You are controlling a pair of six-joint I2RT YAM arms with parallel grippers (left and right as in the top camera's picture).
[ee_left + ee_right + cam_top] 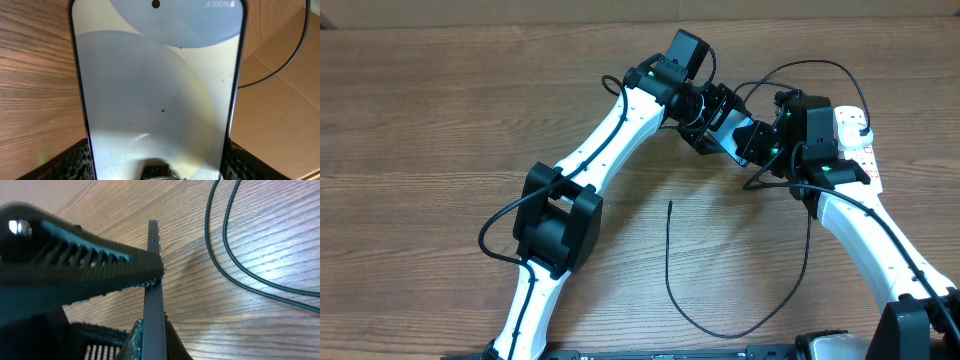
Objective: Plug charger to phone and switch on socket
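Right gripper [152, 305] is closed thin on the phone [160, 90], its 2 fingers pinching the slim body, which shows edge-on in the right wrist view with the wooden table [440, 120] behind it. Left gripper [158, 150] stands wide, with 1 of its fingers [72, 165] at each long edge of the phone near its lower end; whether those pads press on it or only flank it I cannot tell. From overhead, the phone sits between the 2 wrists toward the far middle of the table, its pale lit screen facing the left wrist camera. The charger [668, 245] lies as a long black loop on the table nearer the robot, its free tip well apart from the phone. The socket [855, 128] lies at the far right, just beside the right arm and partly hidden by it.
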